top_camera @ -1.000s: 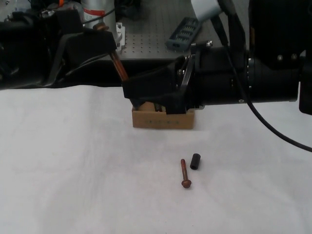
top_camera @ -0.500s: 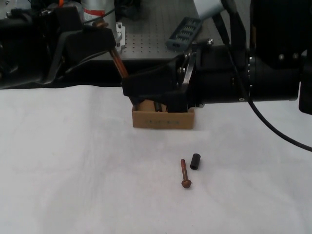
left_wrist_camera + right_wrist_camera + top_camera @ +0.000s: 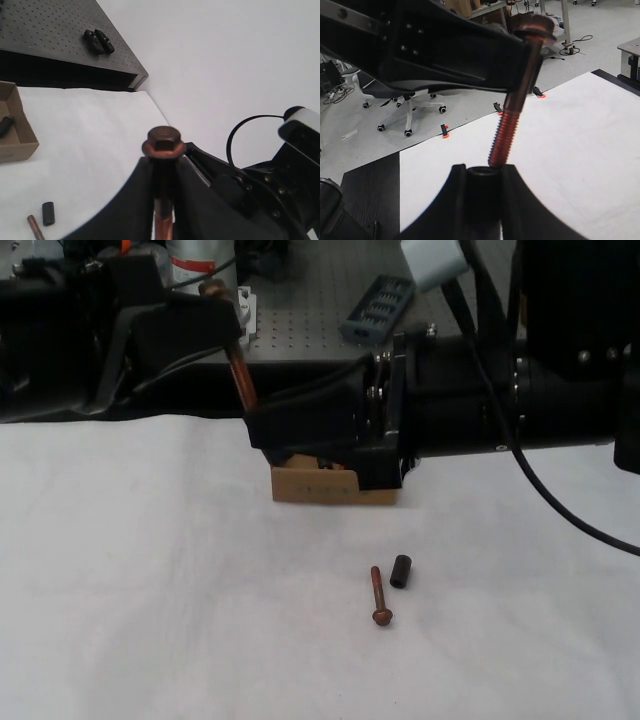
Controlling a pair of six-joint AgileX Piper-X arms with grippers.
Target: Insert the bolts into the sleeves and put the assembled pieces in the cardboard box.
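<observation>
The left end effector (image 3: 164, 167) is clenched on a copper bolt (image 3: 164, 142), held up off the worktop (image 3: 150, 570). The bolt's threaded tip meets the mouth of the black sleeve (image 3: 482, 176), which the right end effector (image 3: 482, 171) grips high above the worktop. A dark piece (image 3: 5, 125) lies inside the cardboard box. A second bolt (image 3: 379, 598) and a second sleeve (image 3: 401, 571) lie just beside each other on the worktop, apart from the box.

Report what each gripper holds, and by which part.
Left gripper: copper bolt, gripped on the shank just below its head. Right gripper: black sleeve, gripped by its sides near the open end.
</observation>
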